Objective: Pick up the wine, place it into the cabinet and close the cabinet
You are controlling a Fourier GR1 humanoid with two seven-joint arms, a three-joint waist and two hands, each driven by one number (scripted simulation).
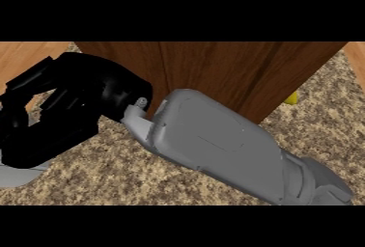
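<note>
Crossing the view from the near right toward the far left, the grey right forearm [214, 144] ends in the black right hand [107, 87], which sits at the left edge of the cabinet [235, 72], a dark brown wooden panel with upright grain. Just nearer and further left, the left hand [43, 140] overlaps it above the speckled counter [107, 178]. The two black shapes merge, so I cannot tell either hand's grip. The wine cannot be made out anywhere. A small yellow object [291, 99] peeks out beside the cabinet's right edge.
</note>
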